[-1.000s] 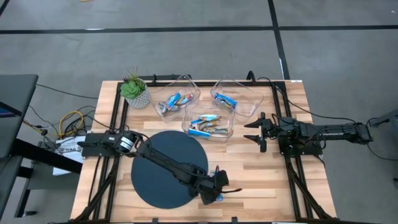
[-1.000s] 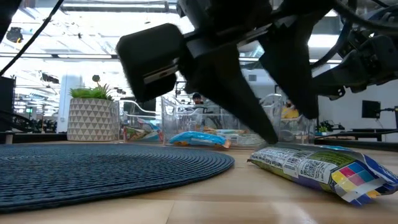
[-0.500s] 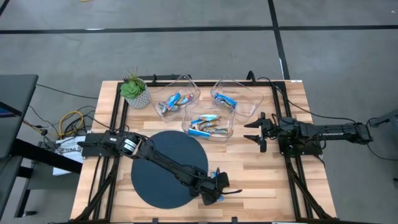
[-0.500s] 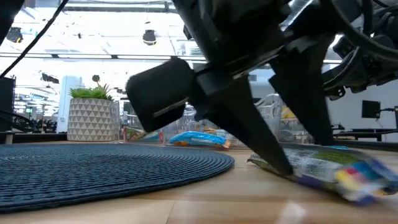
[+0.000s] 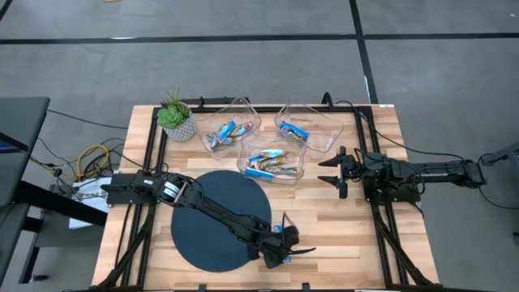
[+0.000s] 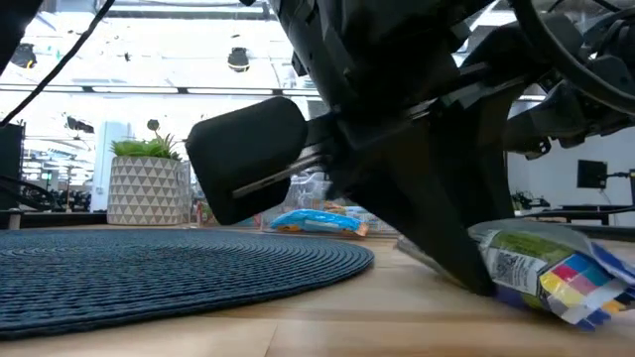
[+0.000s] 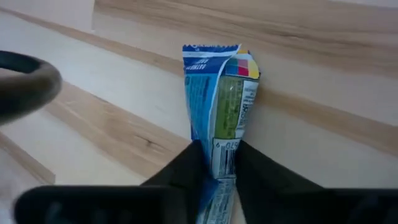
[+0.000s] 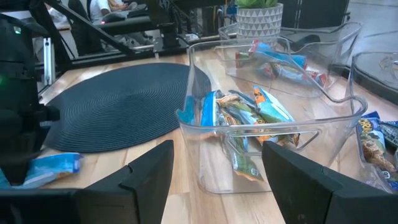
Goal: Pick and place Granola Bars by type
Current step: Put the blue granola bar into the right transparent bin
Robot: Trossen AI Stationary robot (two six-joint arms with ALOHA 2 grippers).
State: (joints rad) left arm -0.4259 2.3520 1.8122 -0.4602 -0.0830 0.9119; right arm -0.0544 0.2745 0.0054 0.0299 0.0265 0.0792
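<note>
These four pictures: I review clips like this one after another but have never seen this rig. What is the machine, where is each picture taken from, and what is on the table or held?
It is a robot with two dark arms at a wooden table. One picture looks straight down, one looks level across the tabletop, and two come from cameras on the wrists.

On the table: a round dark mat, a potted plant, and three clear bins holding wrapped granola bars.

The left end effector is down beside the mat, its fingers pinching one granola bar that lies on the wood. The right end effector waits open beside the bins, holding nothing.
</note>
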